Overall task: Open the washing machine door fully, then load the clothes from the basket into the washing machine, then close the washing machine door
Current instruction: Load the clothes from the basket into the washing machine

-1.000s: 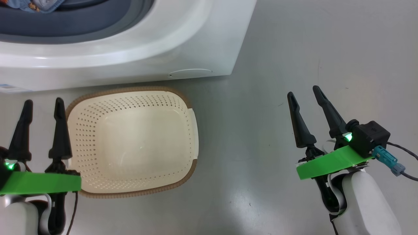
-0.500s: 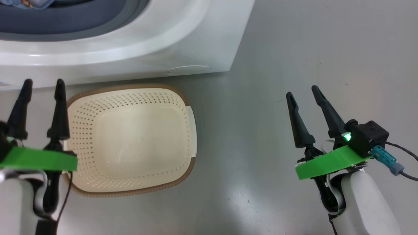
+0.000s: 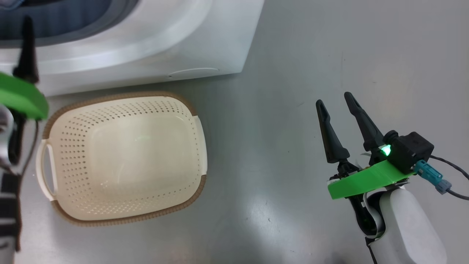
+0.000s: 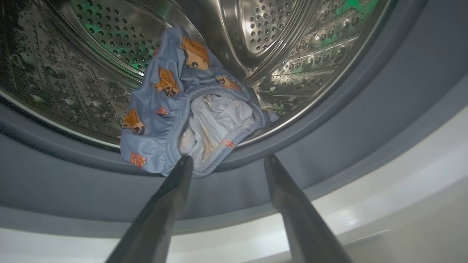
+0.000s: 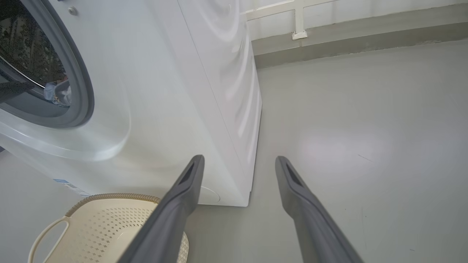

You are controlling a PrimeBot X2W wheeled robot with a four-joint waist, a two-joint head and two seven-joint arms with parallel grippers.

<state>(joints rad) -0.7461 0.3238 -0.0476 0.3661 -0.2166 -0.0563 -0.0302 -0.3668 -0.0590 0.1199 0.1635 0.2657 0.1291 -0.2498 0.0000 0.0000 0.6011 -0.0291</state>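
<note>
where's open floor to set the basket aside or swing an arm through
Open floor lies between the basket and the right gripper, and on past the right corner of the washing machine. Tight: the thin strip between basket and machine front, and the mouth of the drum, where the clothes spill onto the grey rubber ring just ahead of the left gripper.

The clothes (image 4: 157, 109) are soft matt cloth. The drum (image 4: 278, 40) is shiny perforated steel, and the ring (image 4: 365, 109) around it is matt grey rubber. The basket (image 3: 124, 157) is smooth perforated plastic. The washing machine (image 3: 165, 40) is glossy white.
</note>
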